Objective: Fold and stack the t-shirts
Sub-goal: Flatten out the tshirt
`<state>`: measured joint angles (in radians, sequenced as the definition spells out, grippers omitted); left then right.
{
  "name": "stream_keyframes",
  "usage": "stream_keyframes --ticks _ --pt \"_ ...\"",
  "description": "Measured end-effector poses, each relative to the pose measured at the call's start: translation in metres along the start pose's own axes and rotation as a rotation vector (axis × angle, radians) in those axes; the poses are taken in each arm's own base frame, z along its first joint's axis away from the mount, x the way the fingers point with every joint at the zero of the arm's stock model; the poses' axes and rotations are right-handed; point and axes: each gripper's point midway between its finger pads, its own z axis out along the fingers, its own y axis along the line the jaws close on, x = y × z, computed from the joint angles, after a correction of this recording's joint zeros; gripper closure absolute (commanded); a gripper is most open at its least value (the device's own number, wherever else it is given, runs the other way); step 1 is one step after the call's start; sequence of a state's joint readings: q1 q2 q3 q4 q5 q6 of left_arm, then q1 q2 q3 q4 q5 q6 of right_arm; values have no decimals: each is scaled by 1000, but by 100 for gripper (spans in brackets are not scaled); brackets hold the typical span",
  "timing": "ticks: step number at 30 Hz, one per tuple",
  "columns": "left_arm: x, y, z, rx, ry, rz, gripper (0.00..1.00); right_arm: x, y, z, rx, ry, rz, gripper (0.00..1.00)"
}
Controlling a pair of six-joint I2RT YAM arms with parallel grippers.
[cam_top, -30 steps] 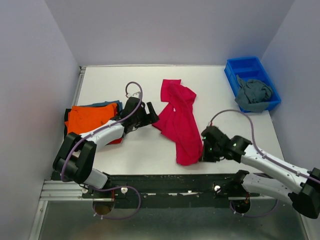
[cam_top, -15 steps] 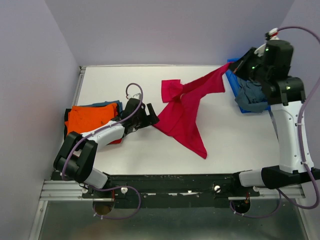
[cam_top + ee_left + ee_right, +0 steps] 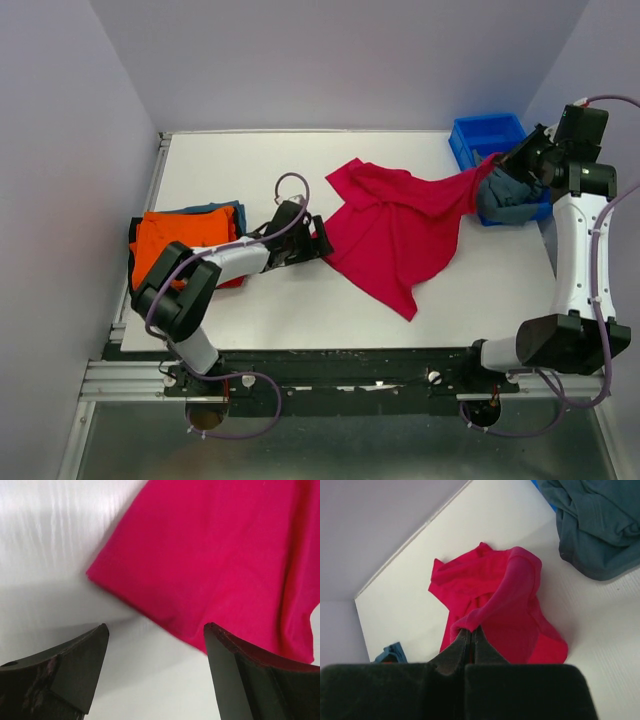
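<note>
A crimson-pink t-shirt [image 3: 400, 225] spreads over the middle of the table, one corner lifted toward the right. My right gripper [image 3: 497, 160] is raised above the bin's near side and shut on that corner, the cloth [image 3: 492, 605] pinched between its pads. My left gripper [image 3: 322, 242] sits low at the shirt's left edge, open, the crimson-pink t-shirt's hem [image 3: 150, 610] just ahead of its fingers and nothing between them. An orange t-shirt [image 3: 180, 238] tops a folded pile at the left, with blue, black and red edges showing. A grey-blue t-shirt [image 3: 508, 195] lies crumpled in the bin.
A blue plastic bin [image 3: 470, 140] stands at the table's back right corner. Purple-grey walls close in the back and both sides. The left arm's cable [image 3: 292, 182] loops above its wrist.
My right gripper has swung from the table's front to the right, lifted the shirt's corner and then come down lower by the bin, spreading the shirt out. The left gripper has edged right to the shirt's edge.
</note>
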<state>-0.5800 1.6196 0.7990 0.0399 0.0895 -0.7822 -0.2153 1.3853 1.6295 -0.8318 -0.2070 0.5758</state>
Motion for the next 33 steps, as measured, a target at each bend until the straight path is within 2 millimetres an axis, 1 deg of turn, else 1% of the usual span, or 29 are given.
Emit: stream_keyframes --ticks 1,2,4,5,6,7,9,11,13,14,16,17,18,19,20,21,22,23,24,25,26,27,29,30,31,32,33 --pt "-4 -2 5 -6 1 -4 7 2 0 1 -6 8 1 99" --pt "-10 -5 10 -11 -3 -6 10 3 1 1 -17 10 0 99" --pt "-22 -6 21 -27 -15 -22 21 4 5 0 -43 5 -4 99" --pt "-27 -8 27 -28 -22 -32 32 6 6 -2 -56 4 -6 99" --pt "-31 -8 30 -27 -27 -44 45 8 8 -5 -70 0 -9 99" --pt "-36 -9 35 -23 -35 -63 66 9 9 -7 -79 -1 -11 99" --pt "-45 -3 47 -31 -43 -110 100 13 10 -11 -100 -7 -16 99" --pt "-56 1 59 -34 -51 -149 100 20 10 -14 -120 -4 -19 99" --pt "-76 5 65 -46 -85 -167 100 30 8 -15 -136 8 -19 99" --pt "-85 12 67 -63 -96 -179 100 35 7 -16 -145 15 -19 99" --pt "-112 29 70 -114 -129 -206 100 51 0 -15 -155 38 -16 99" --pt "-129 42 69 -149 -149 -221 100 59 -4 -15 -153 50 -12 99" --pt "-147 52 68 -176 -174 -232 88 69 -10 -14 -148 60 -8 99" --pt "-173 66 66 -216 -204 -242 46 77 -16 -14 -137 71 -3 99" --pt "-198 73 63 -237 -239 -242 4 85 -23 -14 -125 78 1 99" --pt "-218 82 61 -263 -256 -241 1 91 -28 -14 -113 84 5 99" --pt "-251 88 59 -288 -287 -232 1 95 -32 -14 -104 85 7 99" --pt "-277 89 55 -298 -320 -224 1 99 -35 -14 -97 87 9 99" --pt "-308 89 49 -306 -368 -211 1 102 -38 -13 -93 88 10 99" --pt "-319 88 44 -317 -384 -199 1 105 -40 -13 -91 91 11 99" --pt "-325 87 36 -333 -394 -182 1 108 -42 -12 -89 94 12 99" --pt "-323 83 27 -343 -394 -163 1 112 -45 -9 -88 97 13 99" --pt "-294 74 12 -359 -350 -131 2 119 -51 -5 -81 110 17 99" --pt "-272 69 5 -359 -322 -121 4 123 -54 -2 -77 118 19 99" --pt "-253 70 -1 -364 -296 -117 6 129 -59 1 -70 129 21 99" --pt "-226 67 -9 -359 -268 -115 10 135 -63 3 -62 142 23 99" --pt "-199 70 -17 -365 -237 -119 12 141 -67 5 -54 154 26 99"
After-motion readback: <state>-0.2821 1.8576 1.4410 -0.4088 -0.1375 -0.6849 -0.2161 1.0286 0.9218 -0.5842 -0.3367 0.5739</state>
